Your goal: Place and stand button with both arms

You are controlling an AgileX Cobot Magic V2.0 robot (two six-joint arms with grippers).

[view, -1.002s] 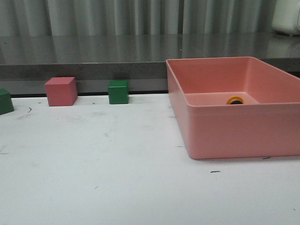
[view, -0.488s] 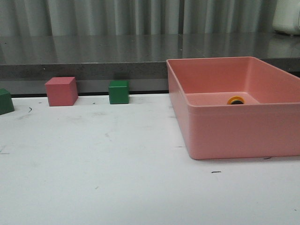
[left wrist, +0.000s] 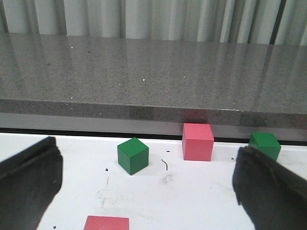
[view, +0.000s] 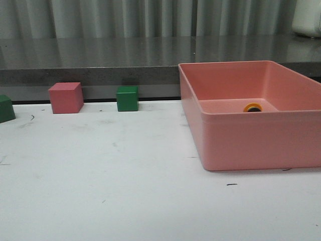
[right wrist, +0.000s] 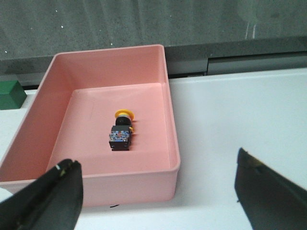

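The button (right wrist: 122,129) lies on its side on the floor of a pink bin (right wrist: 172,139), yellow cap toward the far wall, black base nearer me. In the front view only its yellow cap (view: 252,107) shows over the bin's front wall (view: 261,145). My right gripper (right wrist: 158,196) is open and empty, above the table just in front of the bin's near wall, well short of the button. My left gripper (left wrist: 148,191) is open and empty over the white table at the left, facing the cubes. Neither arm shows in the front view.
A pink cube (view: 65,97) and a green cube (view: 127,98) stand at the table's back edge, another green cube (view: 6,108) at the far left. The left wrist view shows one more pink block (left wrist: 106,223) close by. A grey counter (view: 100,60) runs behind.
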